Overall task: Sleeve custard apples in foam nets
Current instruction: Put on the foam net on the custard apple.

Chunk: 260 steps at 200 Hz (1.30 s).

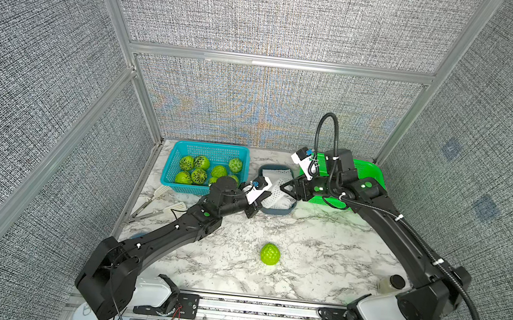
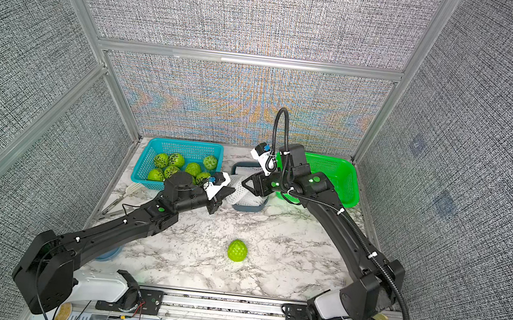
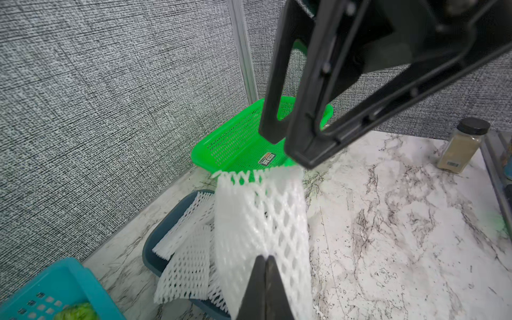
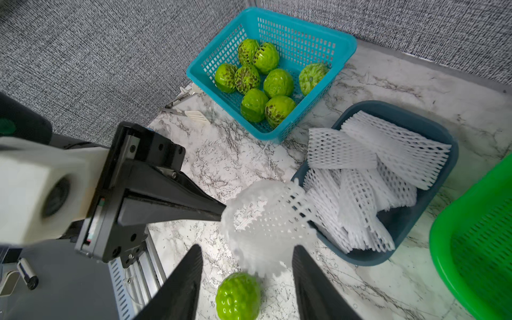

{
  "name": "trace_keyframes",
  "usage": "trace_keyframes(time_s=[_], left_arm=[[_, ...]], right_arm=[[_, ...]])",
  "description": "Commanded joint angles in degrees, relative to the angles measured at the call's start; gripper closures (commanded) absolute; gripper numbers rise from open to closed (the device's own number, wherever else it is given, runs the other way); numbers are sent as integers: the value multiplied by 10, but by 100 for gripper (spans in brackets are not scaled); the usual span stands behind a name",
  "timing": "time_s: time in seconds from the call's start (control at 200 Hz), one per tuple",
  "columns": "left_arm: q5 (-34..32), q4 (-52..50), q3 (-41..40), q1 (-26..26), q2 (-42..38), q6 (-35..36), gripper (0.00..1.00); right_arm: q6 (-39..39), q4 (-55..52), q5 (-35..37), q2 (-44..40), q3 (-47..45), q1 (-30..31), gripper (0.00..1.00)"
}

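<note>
Right gripper (image 4: pixel 248 246) shows parted jaws only in the wrist views.

Boxed in on three sides by grey woven-fabric panels (image 1: pixel 280 14) set in a pale aluminium frame (image 1: pixel 278 62), with moiré shimmer across the lower back panel (image 1: pixel 263 116). Floored with a white marble-patterned tabletop (image 1: pixel 320 248) veined in grey, edged at the front by a grooved metal rail (image 1: pixel 259 310). Lit brightly and evenly, shadows soft.

The left arm (image 1: pixel 159 241) and right arm (image 1: pixel 403 234) are black, with white bases (image 1: pixel 150 291) and green dots (image 1: pixel 206 214). A ribbed cable (image 1: pixel 329 114) runs along the right.
</note>
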Motion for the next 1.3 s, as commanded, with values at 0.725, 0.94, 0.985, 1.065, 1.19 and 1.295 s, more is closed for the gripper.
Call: trace_keyframes(time_s=[0.725,0.94,0.985,1.065,1.19,1.295], left_arm=[[105,214,-127,11,-116,-277,100],[105,225,-134,11,-119,-366,100],[97,225,-141,11,-123,-377,100],[78,220,-151,11,-128,-393,100],[66,198,-154,11,-115,-416,100],[97,214,-158,11,-87,-418,100]], right_arm=[[32,469,-216,-241,-437,-10,42],[58,518,-216,-216,-443,-3,37],[66,518,-210,-214,-439,-3,35],[89,502,-176,-211,-429,-3,34],[144,446,-127,-193,-398,-3,34],[187,417,-117,-170,-378,-3,34]])
